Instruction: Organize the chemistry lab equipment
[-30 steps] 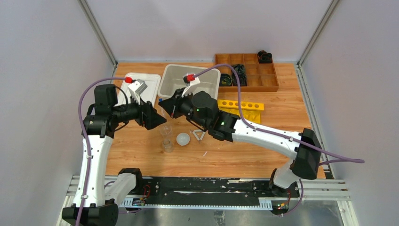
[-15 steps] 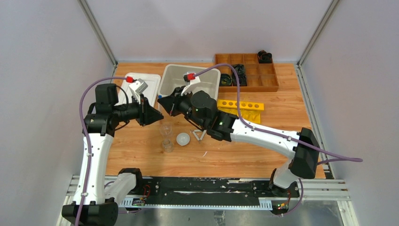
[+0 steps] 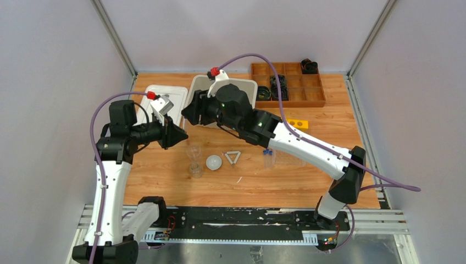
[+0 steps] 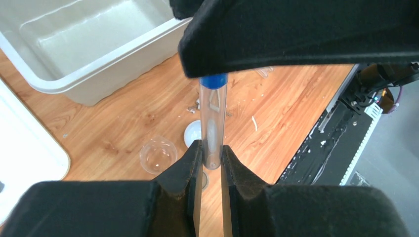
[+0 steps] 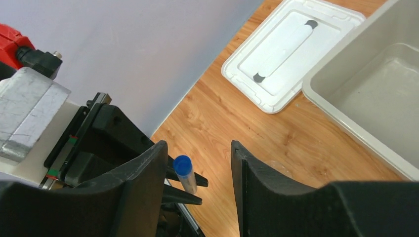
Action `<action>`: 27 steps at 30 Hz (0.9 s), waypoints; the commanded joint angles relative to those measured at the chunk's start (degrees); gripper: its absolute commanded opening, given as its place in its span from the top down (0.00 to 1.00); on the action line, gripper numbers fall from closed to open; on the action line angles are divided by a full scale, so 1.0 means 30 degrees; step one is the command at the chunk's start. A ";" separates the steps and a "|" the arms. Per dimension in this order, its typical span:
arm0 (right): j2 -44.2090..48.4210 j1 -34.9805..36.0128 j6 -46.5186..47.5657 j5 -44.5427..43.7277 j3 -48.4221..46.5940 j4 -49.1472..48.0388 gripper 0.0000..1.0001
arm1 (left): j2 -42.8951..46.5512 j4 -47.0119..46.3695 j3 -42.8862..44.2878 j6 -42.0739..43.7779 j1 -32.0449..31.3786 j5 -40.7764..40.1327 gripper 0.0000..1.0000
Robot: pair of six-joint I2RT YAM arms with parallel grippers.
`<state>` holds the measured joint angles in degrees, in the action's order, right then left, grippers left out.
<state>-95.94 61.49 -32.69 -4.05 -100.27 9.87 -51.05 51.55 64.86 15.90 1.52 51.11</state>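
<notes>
A clear tube [image 4: 212, 126] with a blue cap [image 4: 213, 81] stands between the jaws of my left gripper [image 4: 211, 154], which is shut on its lower end. The right wrist view shows the same tube [image 5: 187, 178] held by the left fingers [image 5: 185, 197]. My right gripper [image 5: 197, 163] is open around its capped end, touching nothing. In the top view the left gripper [image 3: 183, 136] and right gripper [image 3: 187, 114] meet above the table's left middle. Two small beakers [image 3: 193, 151] [image 3: 196, 170], a white dish [image 3: 214, 161] and a white triangle frame [image 3: 233, 157] lie below them.
A grey bin [image 3: 246, 88] and a white lid [image 3: 156, 94] sit at the back left. A wooden divided tray [image 3: 297, 98] stands at the back right. A yellow rack [image 3: 297, 123] shows partly behind the right arm. Another blue-capped tube [image 3: 268, 157] lies under that arm.
The left gripper closed on the tube. The right gripper then opened, let go of it and drew back toward the bin.
</notes>
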 commanded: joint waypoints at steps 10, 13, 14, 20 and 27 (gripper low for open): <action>-0.1718 -0.0368 0.1691 0.3951 -0.3137 0.4003 0.61 | 0.0431 -0.0290 -0.0357 0.0807 -0.0008 -0.0320 0.89; -0.1838 -0.0451 0.1657 0.3977 -0.3233 0.4005 0.67 | 0.0542 -0.0298 -0.0486 0.0834 -0.0016 -0.0177 0.89; -0.1950 -0.0484 0.1659 0.4035 -0.3331 0.4009 0.67 | 0.0552 -0.0296 -0.0510 0.0839 -0.0009 -0.0121 0.89; -0.2528 -0.0627 0.1777 0.4388 -0.3960 0.4198 0.73 | 0.0574 -0.0285 -0.0588 0.0823 -0.0008 -0.0056 0.89; -0.1092 -0.1024 0.2576 0.3513 -0.2031 0.4167 1.00 | 0.0698 -0.0306 -0.0770 0.0582 -0.0008 -0.0357 0.24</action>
<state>-102.83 59.94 -27.64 8.88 -109.60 21.69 -49.80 51.31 62.92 17.45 1.52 49.91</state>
